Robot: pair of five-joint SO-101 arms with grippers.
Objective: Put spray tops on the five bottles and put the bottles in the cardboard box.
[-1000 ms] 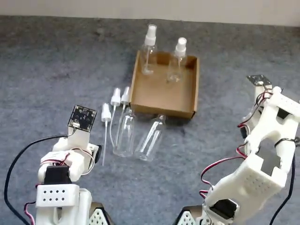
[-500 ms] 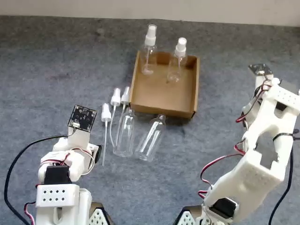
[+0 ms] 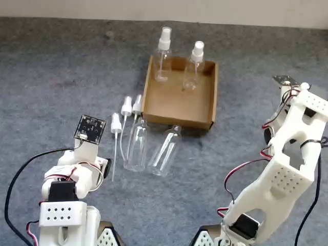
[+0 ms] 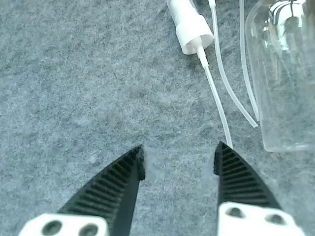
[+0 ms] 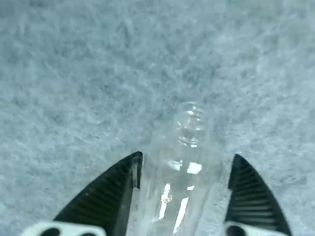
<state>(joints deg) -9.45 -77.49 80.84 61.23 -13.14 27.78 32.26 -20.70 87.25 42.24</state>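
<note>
At table right edge: right gripper open around clear bottle. Near front-left corner: left gripper part open, by spray top tube. Cardboard box toward far edge.

We lost the base of the clear bottle past the right wrist view's edge; the left wrist view's edges cut off a second bottle and a spray top.

The bottle is clear glossy plastic, the cardboard box matt, the cloth rough.
</note>
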